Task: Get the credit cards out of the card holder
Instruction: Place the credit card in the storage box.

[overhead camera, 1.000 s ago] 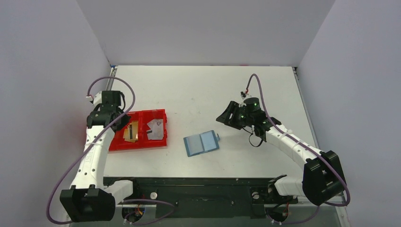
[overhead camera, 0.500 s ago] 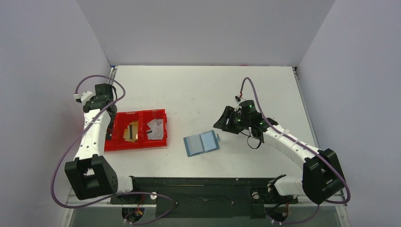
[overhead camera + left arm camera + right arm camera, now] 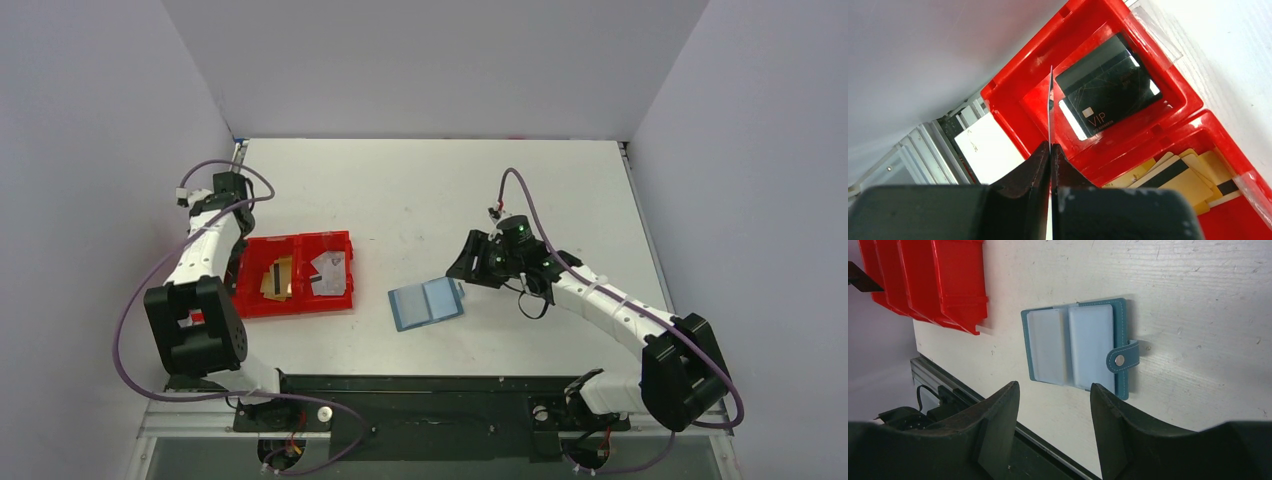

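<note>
Grey walls stand around a white counter [image 3: 420,190]. At the left of the top view lies a red tray [image 3: 290,310], and the blue card holder [image 3: 425,303] lies open near the middle of the frame, well apart from the tray. In the right wrist view its two clear sleeves look pale and empty, and its tab with the snap sticks out to the right, so I judge that the cards are out of it.

The left hand [image 3: 1050,147] is closed tight on one thin card [image 3: 1050,100]. This card shows only by its edge in the middle of the left wrist view, so I cannot tell its colour. The hand holds it upright above the tray, I think because a card on its edge slips down into a compartment more easily. Behind it a black VIP card [image 3: 1105,95] lies flat in one compartment, and tan cards [image 3: 1193,182] lie piled in the next one, at the lower right of the frame. Over which compartment the held card hangs, I cannot tell.

The right hand [image 3: 1053,390] is half open and holds nothing. It hovers just beside the holder, at its right in the top view, probably ready to steady it.
</note>
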You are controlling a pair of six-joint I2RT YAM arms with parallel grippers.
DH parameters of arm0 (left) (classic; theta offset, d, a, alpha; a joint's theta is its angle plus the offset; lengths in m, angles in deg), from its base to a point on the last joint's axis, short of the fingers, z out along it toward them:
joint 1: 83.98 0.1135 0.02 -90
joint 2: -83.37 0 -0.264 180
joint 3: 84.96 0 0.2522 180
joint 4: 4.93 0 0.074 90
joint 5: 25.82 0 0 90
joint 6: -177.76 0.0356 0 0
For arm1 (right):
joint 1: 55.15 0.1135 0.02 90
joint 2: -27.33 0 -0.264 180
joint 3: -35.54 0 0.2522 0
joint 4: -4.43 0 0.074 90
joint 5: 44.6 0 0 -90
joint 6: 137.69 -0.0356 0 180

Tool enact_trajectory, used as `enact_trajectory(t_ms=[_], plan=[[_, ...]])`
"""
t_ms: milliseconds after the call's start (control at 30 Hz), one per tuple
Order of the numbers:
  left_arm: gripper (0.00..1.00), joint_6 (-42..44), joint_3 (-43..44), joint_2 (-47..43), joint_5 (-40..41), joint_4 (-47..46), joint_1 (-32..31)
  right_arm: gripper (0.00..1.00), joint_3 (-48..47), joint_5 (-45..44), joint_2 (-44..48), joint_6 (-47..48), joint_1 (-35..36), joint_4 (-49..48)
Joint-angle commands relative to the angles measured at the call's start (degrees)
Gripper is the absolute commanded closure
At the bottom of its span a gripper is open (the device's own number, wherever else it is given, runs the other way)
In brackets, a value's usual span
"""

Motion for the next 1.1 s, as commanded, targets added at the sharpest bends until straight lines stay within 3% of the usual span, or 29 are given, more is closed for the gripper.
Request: enact_trajectory(t_ms=[0, 133, 367, 500, 633, 800, 1067], plan=[[1.0, 2.4, 4.5, 3.3, -0.5, -1.5, 1.5, 0.5, -1.8, -1.7, 0.5, 0.5, 0.7, -0.4], [0.99, 2.7, 6.1, 5.5, -4.6, 0.4, 3.0, 0.5, -1.8, -1.4, 0.5, 0.9, 0.7, -0.3], [0.67, 3.9, 5.5, 4.1, -8.4, -0.8, 3.6, 0.49, -2.3, -1.2, 0.9, 2.0, 0.8, 0.3], [0.6, 4.2, 5.3, 2.7, -9.6, -1.3, 3.5, 0.49, -2.3, -1.4, 0.9, 2.2, 0.9, 0.4], [0.57, 4.8, 5.0, -0.1, -11.1, -1.6, 3.3, 0.49, -2.3, -2.2, 0.8, 2.5, 1.5, 0.7], [0.55, 7.0, 1.7, -5.7, -19.3, -5.5, 1.6, 0.49, -3.5, -5.0, -0.1, 3.7, 2.9, 2.0], [0.54, 5.8, -2.0, -13.6, -32.3, -8.1, -7.5, 0.49, -7.6, -12.0, -3.2, 4.7, 9.0, 4.3]])
